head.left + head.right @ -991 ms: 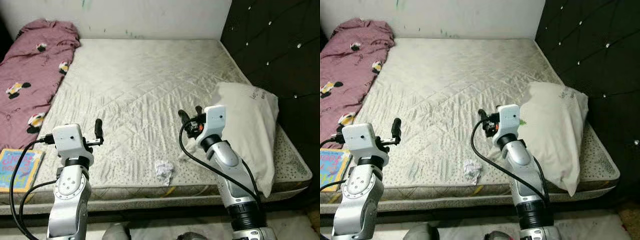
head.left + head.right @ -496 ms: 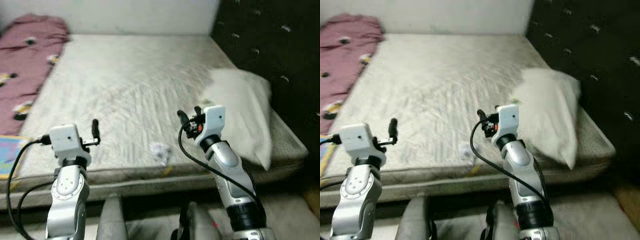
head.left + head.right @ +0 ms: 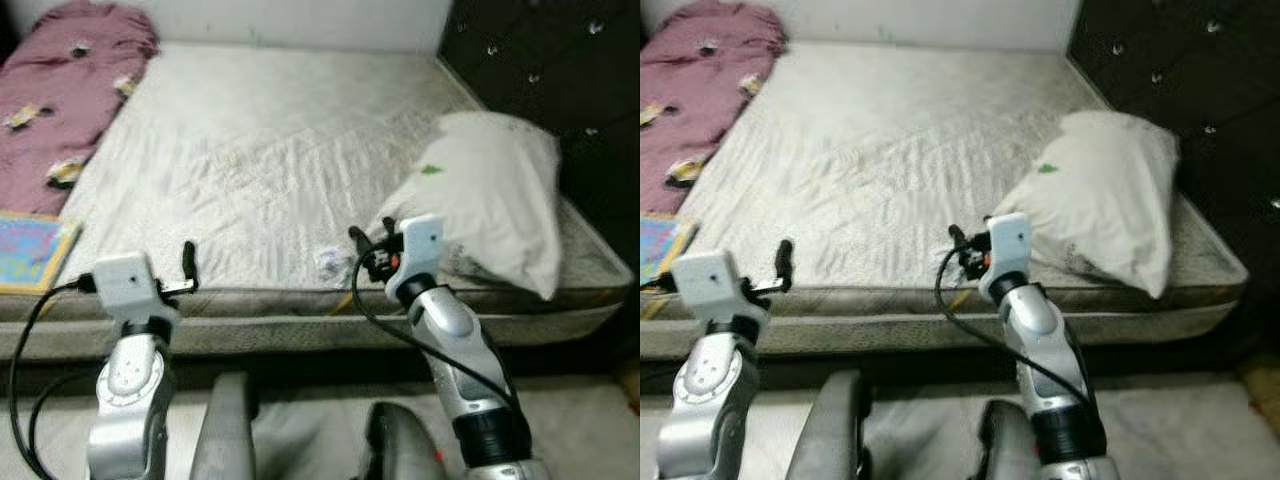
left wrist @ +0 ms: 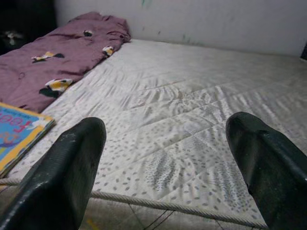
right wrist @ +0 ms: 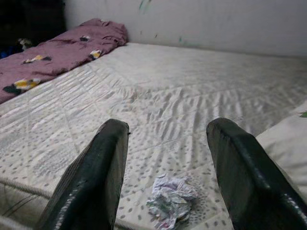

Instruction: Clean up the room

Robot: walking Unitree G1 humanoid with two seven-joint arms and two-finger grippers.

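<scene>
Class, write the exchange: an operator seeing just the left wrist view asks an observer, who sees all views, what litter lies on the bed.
Operator: Any litter on the bed?
Observer: A crumpled paper lies near the front edge of the mattress.
Operator: Which gripper is nearer?
Observer: The right gripper, open, points at it.
Operator: Anything beside the paper?
Observer: A pillow lies to its right, not touching it.
</scene>
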